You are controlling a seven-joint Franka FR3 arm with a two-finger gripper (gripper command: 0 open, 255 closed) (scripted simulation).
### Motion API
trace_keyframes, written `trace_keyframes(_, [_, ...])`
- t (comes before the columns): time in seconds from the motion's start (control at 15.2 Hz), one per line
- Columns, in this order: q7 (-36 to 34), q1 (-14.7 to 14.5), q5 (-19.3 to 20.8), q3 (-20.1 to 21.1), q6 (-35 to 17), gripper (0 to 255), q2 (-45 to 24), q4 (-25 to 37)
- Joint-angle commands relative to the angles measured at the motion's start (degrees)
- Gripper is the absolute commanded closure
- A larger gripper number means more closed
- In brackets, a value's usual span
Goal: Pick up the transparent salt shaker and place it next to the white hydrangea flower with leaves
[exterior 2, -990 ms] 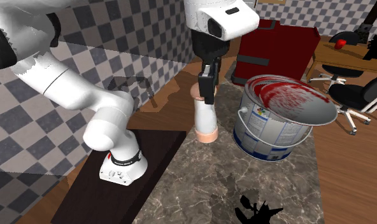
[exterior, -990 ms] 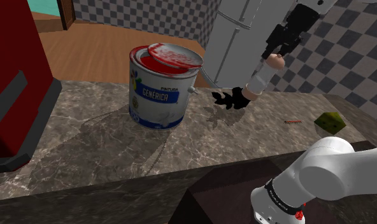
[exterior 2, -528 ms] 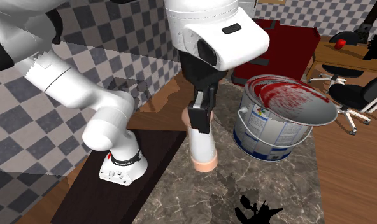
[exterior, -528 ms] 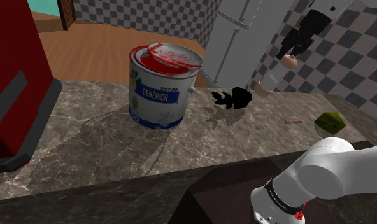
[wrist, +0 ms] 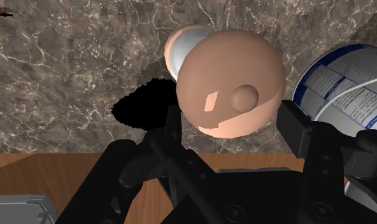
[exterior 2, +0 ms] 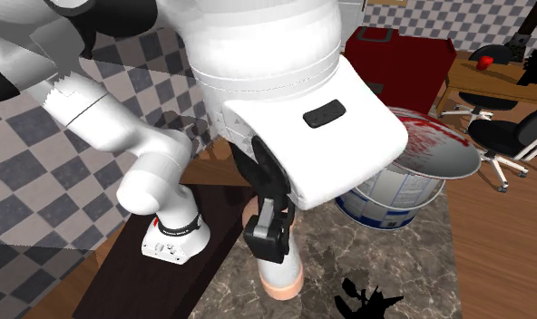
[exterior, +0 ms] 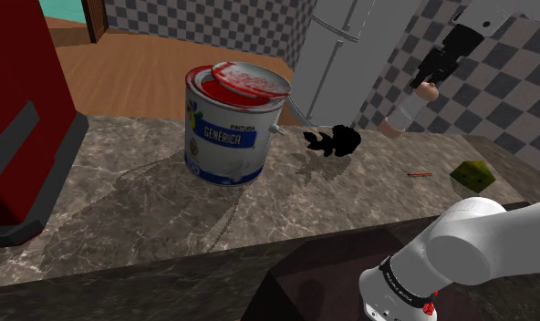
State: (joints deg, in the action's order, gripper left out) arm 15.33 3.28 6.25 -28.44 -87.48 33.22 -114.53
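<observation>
My gripper (exterior: 431,75) is shut on the salt shaker (exterior: 401,116), a pale tube with a pinkish cap and base, and holds it in the air, tilted, above the marble counter (exterior: 150,210). The flower (exterior: 333,139) is drawn as a flat black shape on the counter, to the shoulder view's left of the shaker and below it. In the second exterior view the shaker (exterior 2: 280,270) hangs from the gripper (exterior 2: 269,228) just left of the black flower (exterior 2: 366,296). In the wrist view the fingers clasp the shaker (wrist: 230,83), with the flower (wrist: 137,108) beyond it.
A paint can (exterior: 230,128) with red paint and a blue label stands left of the flower in the shoulder view. A red appliance (exterior: 22,137) fills the counter's left end. A yellow-green wedge (exterior: 472,174) and a thin red stick (exterior: 420,173) lie at the right.
The gripper has carried the shaker up and to the shoulder view's right, away from the flower and clear of the counter. In the second exterior view the hand came closer to the camera.
</observation>
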Motion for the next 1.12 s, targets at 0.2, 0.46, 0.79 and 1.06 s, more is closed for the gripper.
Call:
trace_keyframes(0.2, [0.5, 0.5, 0.7, -0.6, -3.1, 255, 1.0, -4.0])
trace_keyframes(0.46, [0.6, 0.9, 1.2, -1.0, -6.0, 255, 1.8, -7.7])
trace_keyframes(0.79, [0.8, 1.3, 1.8, -1.5, -9.6, 255, 2.5, -12.0])
trace_keyframes(1.06, [1.0, 1.6, 2.3, -2.0, -12.6, 255, 2.8, -15.2])
